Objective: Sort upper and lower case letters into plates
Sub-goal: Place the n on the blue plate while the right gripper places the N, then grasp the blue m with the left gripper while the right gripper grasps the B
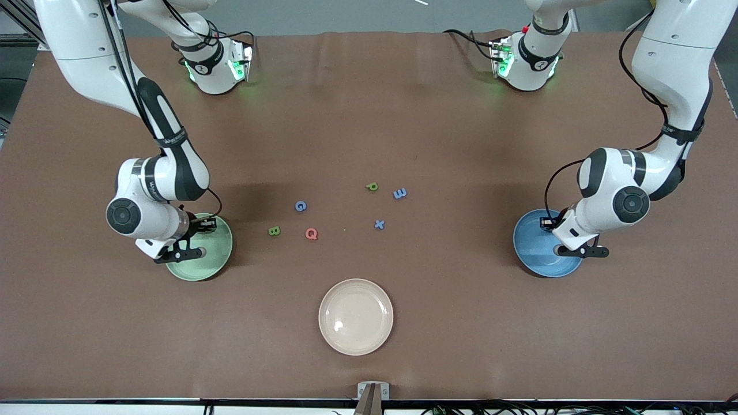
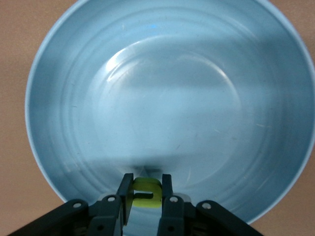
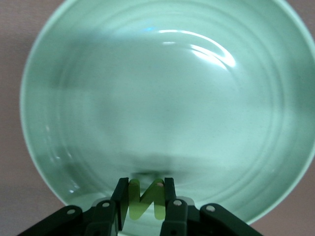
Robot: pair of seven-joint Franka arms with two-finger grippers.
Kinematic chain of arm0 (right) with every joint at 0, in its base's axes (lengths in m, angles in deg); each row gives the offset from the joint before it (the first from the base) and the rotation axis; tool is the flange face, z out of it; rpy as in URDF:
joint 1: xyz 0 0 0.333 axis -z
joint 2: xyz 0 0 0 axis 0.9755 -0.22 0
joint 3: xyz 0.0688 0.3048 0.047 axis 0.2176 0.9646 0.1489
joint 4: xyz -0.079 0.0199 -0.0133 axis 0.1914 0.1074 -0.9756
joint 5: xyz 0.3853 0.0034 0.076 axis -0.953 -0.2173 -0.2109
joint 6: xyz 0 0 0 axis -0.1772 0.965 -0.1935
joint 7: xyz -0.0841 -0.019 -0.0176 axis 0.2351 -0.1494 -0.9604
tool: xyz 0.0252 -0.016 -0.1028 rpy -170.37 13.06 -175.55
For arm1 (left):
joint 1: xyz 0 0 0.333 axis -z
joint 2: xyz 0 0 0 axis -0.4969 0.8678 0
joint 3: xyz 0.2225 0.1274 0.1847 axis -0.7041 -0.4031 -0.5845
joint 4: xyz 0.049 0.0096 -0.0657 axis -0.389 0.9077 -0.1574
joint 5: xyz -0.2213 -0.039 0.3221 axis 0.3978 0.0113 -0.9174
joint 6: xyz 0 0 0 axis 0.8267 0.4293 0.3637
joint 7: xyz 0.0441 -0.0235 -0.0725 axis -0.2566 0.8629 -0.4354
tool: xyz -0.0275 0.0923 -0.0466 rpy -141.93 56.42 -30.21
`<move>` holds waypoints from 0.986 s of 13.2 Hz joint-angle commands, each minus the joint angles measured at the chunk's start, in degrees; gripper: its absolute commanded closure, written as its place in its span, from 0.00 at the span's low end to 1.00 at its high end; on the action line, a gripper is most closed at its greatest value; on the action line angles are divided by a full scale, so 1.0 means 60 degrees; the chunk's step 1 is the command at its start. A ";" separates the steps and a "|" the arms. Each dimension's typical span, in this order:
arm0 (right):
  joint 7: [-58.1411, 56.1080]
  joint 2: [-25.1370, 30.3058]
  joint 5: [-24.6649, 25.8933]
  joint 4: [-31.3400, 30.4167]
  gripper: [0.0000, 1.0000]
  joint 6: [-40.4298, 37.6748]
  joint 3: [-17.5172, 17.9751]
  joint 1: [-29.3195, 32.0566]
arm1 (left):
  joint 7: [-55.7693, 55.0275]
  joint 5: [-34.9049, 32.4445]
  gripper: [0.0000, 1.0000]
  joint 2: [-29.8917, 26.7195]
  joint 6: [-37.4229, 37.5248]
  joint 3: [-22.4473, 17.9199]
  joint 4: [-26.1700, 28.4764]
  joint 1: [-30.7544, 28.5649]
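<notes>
Gripper on my left arm [image 2: 146, 194] hangs over the sky blue plate [image 2: 74, 98], clamped on a small yellow letter [image 2: 147, 191] pinched between its fingers [image 2: 124, 191]; I cannot tell which letter it is. From the front camera the left gripper [image 1: 562, 249] sits above that blue plate [image 1: 533, 245], which lies toward the left arm's end of the surface [image 1: 461, 323].

My right gripper [image 3: 146, 196] is over the pale mint green plate [image 3: 64, 98], closed on a green zigzag letter [image 3: 144, 199] that reads as an N or Z; which one I cannot tell. In the front view the right gripper [image 1: 196, 252] hovers above the green plate [image 1: 216, 253], toward the right arm's end of the surface.

Between the two plates, loose letters lie flat on the brown surface, well apart from both plates. I see a blue G [image 1: 300, 206], a green B [image 1: 274, 231] nearer to the front camera than the G, and a red Q [image 1: 311, 233] just beside the B. Toward the left arm's end of that cluster lie a green P [image 1: 372, 186], a blue E [image 1: 399, 193] beside it, and a blue x [image 1: 379, 224] nearer to the camera than both.

Nearer still to the front camera, midway between the arms, sits a cream-beige plate [image 1: 331, 334] with nothing on it.
</notes>
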 commanded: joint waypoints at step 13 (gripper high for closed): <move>0.2287 0.0639 -0.0419 0.0435 0.00 -0.0453 0.0385 -0.1010 | -0.5657 -0.0057 0.00 -0.0732 0.1417 0.2824 -0.0747 0.0352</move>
